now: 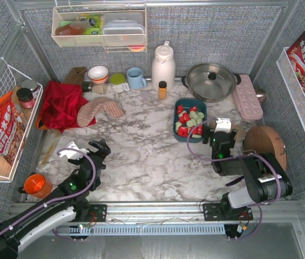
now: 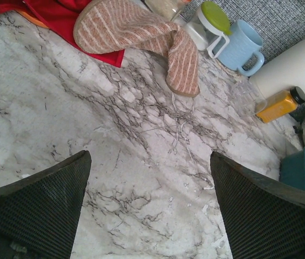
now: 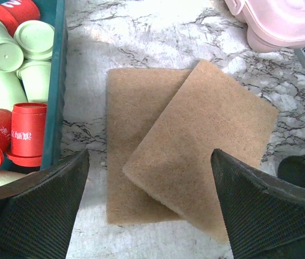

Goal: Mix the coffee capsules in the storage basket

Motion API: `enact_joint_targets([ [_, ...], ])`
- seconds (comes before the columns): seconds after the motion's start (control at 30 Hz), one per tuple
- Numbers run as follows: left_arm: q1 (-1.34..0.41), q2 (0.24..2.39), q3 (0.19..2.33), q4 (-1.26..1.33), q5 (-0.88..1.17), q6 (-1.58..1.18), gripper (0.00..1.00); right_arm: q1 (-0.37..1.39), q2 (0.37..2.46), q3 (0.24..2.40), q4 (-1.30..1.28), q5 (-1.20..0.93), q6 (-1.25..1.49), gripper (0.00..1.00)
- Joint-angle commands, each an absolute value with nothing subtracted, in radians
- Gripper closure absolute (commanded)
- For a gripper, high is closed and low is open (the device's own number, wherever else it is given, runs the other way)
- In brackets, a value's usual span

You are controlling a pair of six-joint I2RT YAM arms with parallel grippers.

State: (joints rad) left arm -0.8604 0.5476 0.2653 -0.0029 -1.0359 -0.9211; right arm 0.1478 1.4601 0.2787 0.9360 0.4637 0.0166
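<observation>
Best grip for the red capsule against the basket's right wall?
Likely pinch the red capsule across its tapered body, just off the flange, coming from above: the storage basket wall blocks one side, neighbouring capsules crowd the rest.

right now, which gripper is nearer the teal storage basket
Right. The right gripper sits just beside the storage basket's right wall, fingers open over two tan pads. The left gripper is well off to its left, across the marble table.

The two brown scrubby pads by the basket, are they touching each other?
Touching. The right wrist view shows the tilted pad lying partly on top of the straight pad, covering its right side.
</observation>
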Motion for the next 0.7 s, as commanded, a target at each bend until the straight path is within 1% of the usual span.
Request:
enact_joint_targets([
  [0.0,-0.859,0.542,0.266,-0.028,-1.046,-0.893,0.01,0.146,1.457,0.281,1.003,0.471,0.024,0.01],
  [0.1,-0.859,0.54,0.227,0.041,-1.076,-0.822,0.01,0.135,1.468,0.335,0.913,0.453,0.034,0.01],
  [0.17,-0.859,0.55,0.186,0.134,-1.098,-0.737,0.01,0.096,1.521,0.357,0.897,0.382,0.058,0.01],
  [0.2,-0.859,0.556,0.169,0.195,-1.104,-0.685,0.01,0.082,1.555,0.365,0.953,0.372,0.06,0.01],
  [0.27,-0.859,0.578,0.131,0.33,-1.114,-0.563,0.01,0.055,1.513,0.398,0.802,0.317,0.087,0.01],
  [0.33,-0.858,0.614,0.097,0.515,-1.118,-0.438,0.01,0.039,1.543,0.36,0.927,0.26,0.077,0.01],
  [0.43,-0.84,0.698,0.07,0.72,-1.111,-0.278,0.01,0.035,1.515,0.376,0.855,0.241,0.073,0.01],
  [0.53,-0.784,0.821,0.108,0.774,-1.067,-0.204,0.01,0.035,1.531,0.394,0.845,0.212,0.061,0.01],
  [0.6,-0.724,0.913,0.147,0.803,-1.053,-0.217,0.01,0.037,1.52,0.411,0.794,0.183,0.047,0.01],
  [0.67,-0.667,0.985,0.183,0.838,-1.008,-0.215,0.01,0.037,1.526,0.41,0.807,0.175,0.04,0.01],
])
